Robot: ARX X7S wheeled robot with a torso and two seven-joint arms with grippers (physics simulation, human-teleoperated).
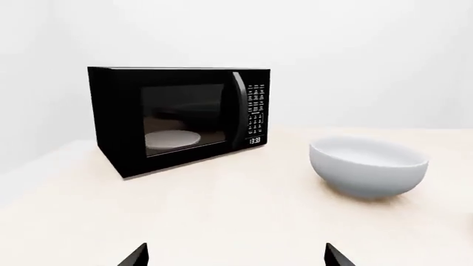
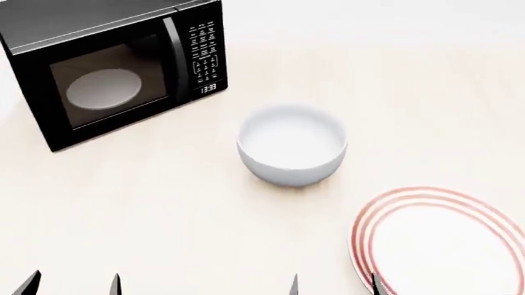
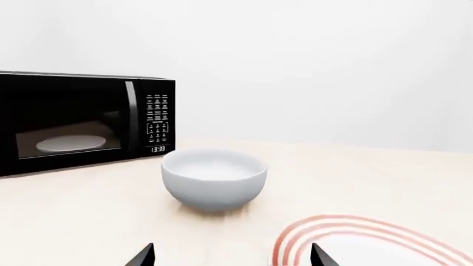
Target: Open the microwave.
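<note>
The black microwave (image 2: pixel 115 70) stands at the table's far left with its glass door shut; it also shows in the left wrist view (image 1: pixel 181 119) and the right wrist view (image 3: pixel 81 124). A white turntable plate (image 2: pixel 102 88) shows through the window. The vertical handle (image 2: pixel 171 58) runs beside the button panel (image 2: pixel 205 52). My left gripper (image 2: pixel 72 286) is open and empty at the near edge, far from the microwave. My right gripper (image 2: pixel 332 287) is open and empty, near the striped plate.
A white bowl (image 2: pixel 291 150) sits mid-table, right of the microwave. A white plate with red rings (image 2: pixel 443 246) lies at the near right, beside my right gripper. The beige table (image 2: pixel 164 209) runs between my grippers and the microwave.
</note>
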